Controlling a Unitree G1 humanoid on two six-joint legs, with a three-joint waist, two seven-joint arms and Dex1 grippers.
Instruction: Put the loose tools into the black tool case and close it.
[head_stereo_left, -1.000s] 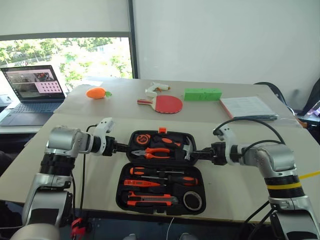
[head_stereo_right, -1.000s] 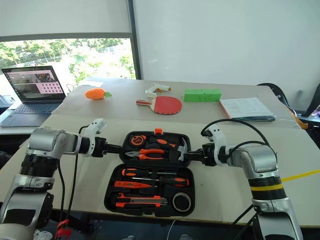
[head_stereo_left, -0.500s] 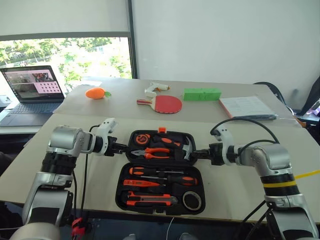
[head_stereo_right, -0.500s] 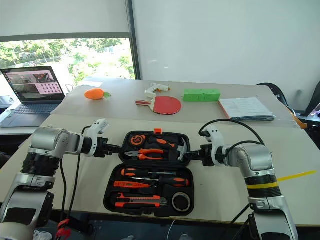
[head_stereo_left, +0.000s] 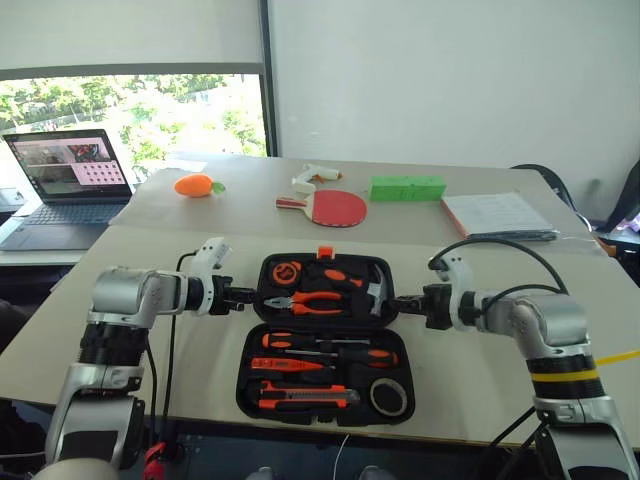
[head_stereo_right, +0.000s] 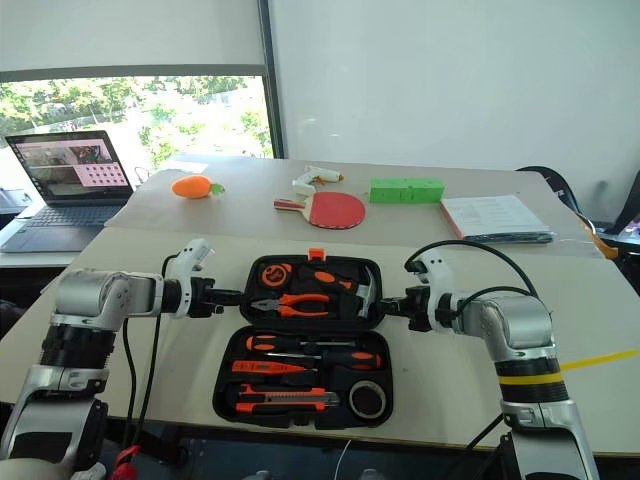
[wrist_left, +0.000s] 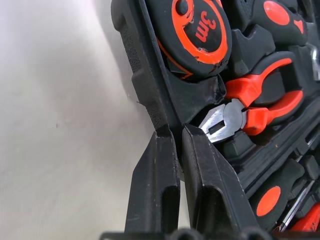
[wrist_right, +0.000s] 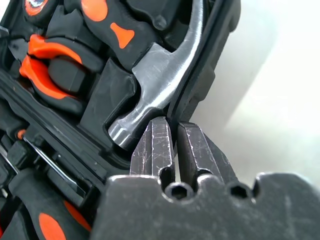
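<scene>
Black tool case (head_stereo_left: 325, 340) open mid-table, tools stowed; far lid half between left gripper (head_stereo_left: 246, 294) and right gripper (head_stereo_left: 401, 301), each clenched on its side rim (equally near).

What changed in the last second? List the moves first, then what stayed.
The left gripper and right gripper have settled with jaws pinched on the side rims of the black tool case's far half, whose orange latch edge looks slightly raised. The screwdrivers, utility knife and table tennis paddle stayed put.
</scene>
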